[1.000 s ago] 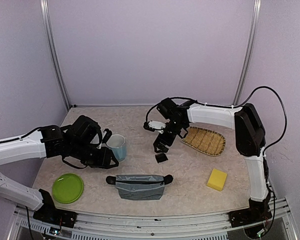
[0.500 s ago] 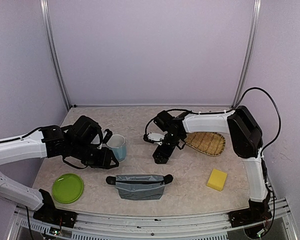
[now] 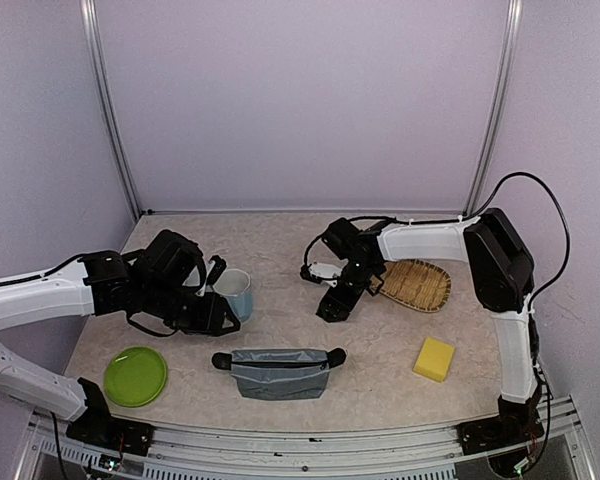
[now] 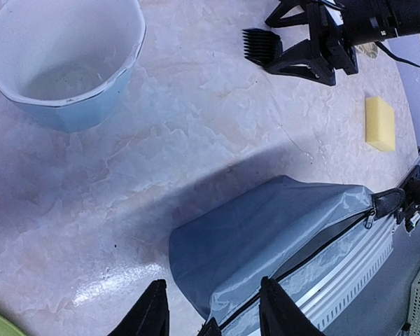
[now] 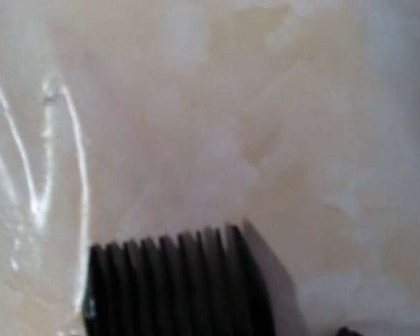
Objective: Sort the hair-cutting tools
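Observation:
A small black comb-toothed block [image 4: 261, 45], one of the hair-cutting tools, lies on the marble table; its teeth [image 5: 178, 287] fill the bottom of the right wrist view. My right gripper [image 3: 333, 306] is low over it. From the left wrist view, the right gripper's [image 4: 269, 43] two fingers stand apart on either side of the block, so it is open. My left gripper [image 4: 213, 311] hovers open above the left end of the grey zip pouch [image 4: 280, 238], not touching it.
A light-blue cup [image 3: 236, 292] stands beside the left gripper [image 3: 218, 316]. The grey pouch [image 3: 280, 372] lies front centre, with a green plate [image 3: 135, 376] front left and a yellow sponge [image 3: 434, 358] front right. A wicker basket [image 3: 417, 283] sits behind the right arm.
My right gripper has come down and slightly right onto the black block, which now hides under it in the top view. Its jaws have narrowed a little. The left arm has not moved.

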You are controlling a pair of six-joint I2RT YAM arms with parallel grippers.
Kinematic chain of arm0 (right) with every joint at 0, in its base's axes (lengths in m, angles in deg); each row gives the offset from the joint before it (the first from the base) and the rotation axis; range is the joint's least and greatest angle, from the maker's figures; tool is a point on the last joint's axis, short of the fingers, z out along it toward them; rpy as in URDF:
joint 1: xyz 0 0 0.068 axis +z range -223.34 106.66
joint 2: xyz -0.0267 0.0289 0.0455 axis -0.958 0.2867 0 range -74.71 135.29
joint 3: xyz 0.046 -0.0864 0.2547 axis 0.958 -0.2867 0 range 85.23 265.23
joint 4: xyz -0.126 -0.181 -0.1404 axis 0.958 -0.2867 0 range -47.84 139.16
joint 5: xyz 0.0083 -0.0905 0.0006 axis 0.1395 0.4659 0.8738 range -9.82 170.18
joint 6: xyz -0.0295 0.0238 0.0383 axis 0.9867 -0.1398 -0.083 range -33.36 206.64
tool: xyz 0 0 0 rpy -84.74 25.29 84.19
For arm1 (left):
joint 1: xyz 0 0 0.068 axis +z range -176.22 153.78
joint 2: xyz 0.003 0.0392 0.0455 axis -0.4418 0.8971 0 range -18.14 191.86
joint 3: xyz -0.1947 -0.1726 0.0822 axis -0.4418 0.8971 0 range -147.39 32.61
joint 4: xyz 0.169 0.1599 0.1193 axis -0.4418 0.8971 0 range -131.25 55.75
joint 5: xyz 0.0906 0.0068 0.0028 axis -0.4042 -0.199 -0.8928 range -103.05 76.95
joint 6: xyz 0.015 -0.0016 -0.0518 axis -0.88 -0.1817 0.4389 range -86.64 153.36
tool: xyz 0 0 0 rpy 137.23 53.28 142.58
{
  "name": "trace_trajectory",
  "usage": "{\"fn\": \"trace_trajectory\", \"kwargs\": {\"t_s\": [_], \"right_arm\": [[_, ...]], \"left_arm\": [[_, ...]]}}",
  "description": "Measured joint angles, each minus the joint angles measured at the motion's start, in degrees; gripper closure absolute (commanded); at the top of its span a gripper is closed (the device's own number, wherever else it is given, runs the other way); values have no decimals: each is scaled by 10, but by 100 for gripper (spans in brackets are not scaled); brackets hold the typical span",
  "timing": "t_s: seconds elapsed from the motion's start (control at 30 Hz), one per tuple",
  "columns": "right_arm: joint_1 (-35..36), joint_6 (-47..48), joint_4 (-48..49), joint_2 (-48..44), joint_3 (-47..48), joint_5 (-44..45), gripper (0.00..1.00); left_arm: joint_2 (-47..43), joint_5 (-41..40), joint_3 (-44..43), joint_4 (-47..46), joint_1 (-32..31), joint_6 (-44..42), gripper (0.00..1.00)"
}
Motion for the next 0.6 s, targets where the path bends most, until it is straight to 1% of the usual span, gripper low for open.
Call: {"fn": "trace_trajectory", "kwargs": {"t_s": [0.13, 0.3, 0.43, 0.47, 0.53, 0.6], "right_arm": [[0, 10, -10, 14, 21, -15, 25], [0, 27, -13, 19, 28, -17, 33], [0, 37, -15, 20, 30, -14, 34], [0, 40, -15, 20, 29, -13, 36], [1, 46, -14, 20, 28, -9, 47], [1, 54, -14, 20, 26, -3, 50]], "left_arm": [[0, 0, 0, -2, 0, 0, 57], [-1, 1, 1, -2, 0, 0, 57], [-1, 1, 1, -3, 0, 0, 57], [-1, 1, 1, -3, 0, 0, 57], [-1, 2, 1, -3, 0, 0, 57], [-1, 3, 1, -6, 0, -2, 57]]}}
